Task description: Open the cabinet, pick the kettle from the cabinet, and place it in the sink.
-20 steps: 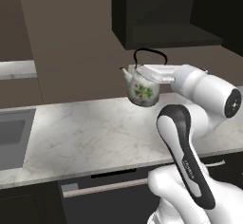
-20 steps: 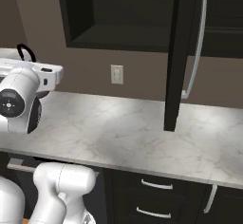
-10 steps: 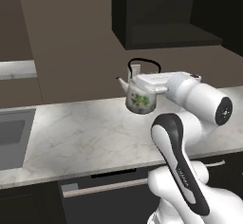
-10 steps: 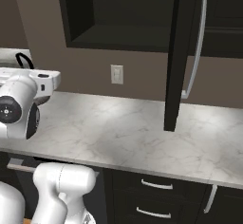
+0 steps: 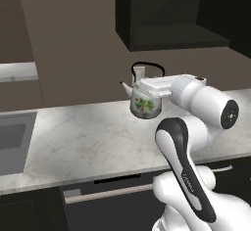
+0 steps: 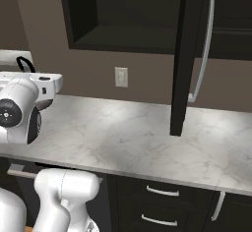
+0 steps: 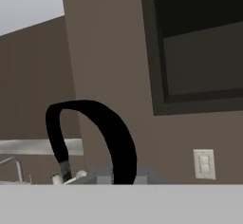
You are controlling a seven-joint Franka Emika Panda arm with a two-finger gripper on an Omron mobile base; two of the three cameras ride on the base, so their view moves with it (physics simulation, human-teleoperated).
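The tool [image 5: 141, 82] grips the kettle [image 5: 145, 100] by its handle, aloft over the tabletop [image 5: 93, 139], cabinet [image 6: 189, 54] open; carrying is underway, next swing toward nine o'clock to the sink [image 5: 14, 139].

Kettle [image 5: 146, 101] up in the air above the counter [image 5: 88, 137], below the open cabinet [image 5: 166, 14]. Sink [image 5: 14, 139] set into the counter far left. Cabinet door [image 6: 189, 54] swung out, right of the wall outlet [image 6: 121, 76].
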